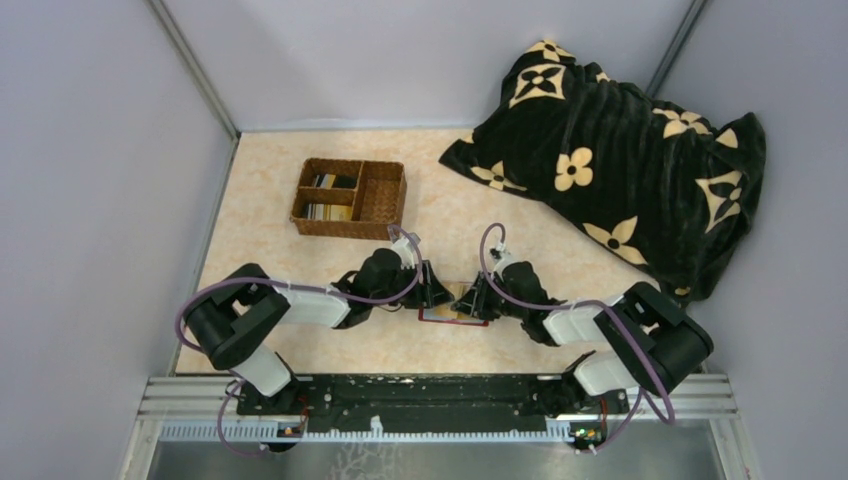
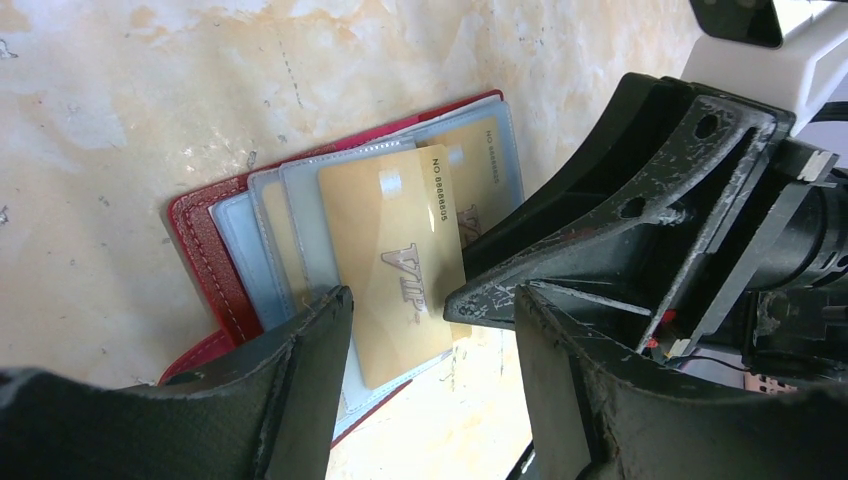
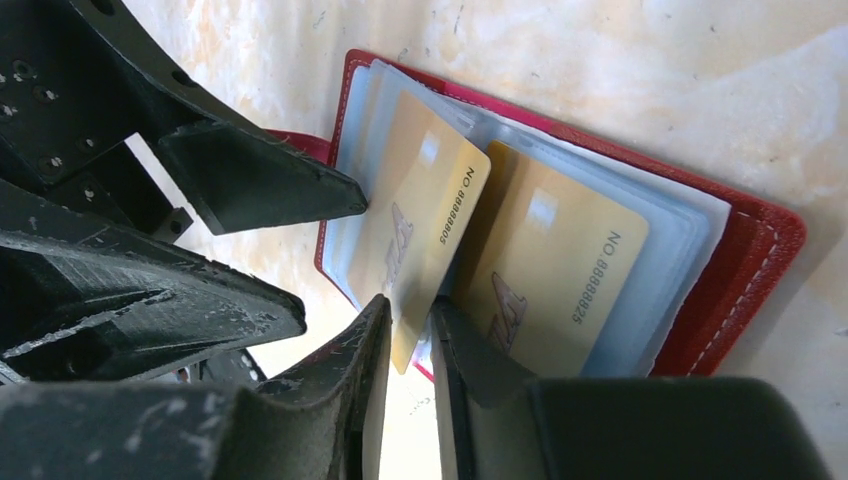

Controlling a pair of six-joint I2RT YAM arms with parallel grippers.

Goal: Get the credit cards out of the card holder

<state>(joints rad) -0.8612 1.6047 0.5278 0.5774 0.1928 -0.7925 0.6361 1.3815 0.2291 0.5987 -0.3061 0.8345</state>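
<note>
lying open on table (image 1: pixel 270 225) between both arms: red card holder (image 3: pixel 745 255), clear pockets fanned. gold vip card (image 3: pixel 425 225) sticks partway out; second gold card (image 3: pixel 560 270) fully pocketed. right gripper (image 3: pixel 410 320) narrow, straddling loose card's end, grip unclear. left gripper (image 2: pixel 430 300) wide, over holder's edge. wicker basket (image 1: pixel 386 200) well apart, more cards (image 1: pixel 330 182) in its left compartments.

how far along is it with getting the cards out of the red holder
Partly done. A few cards already lie in the basket. In hand: the right gripper pinches the edge of a gold card, slanted partly out of the open card holder, with the open left gripper over the sleeves. Left: a second gold card sits fully in its sleeve; more may be hidden.
</note>
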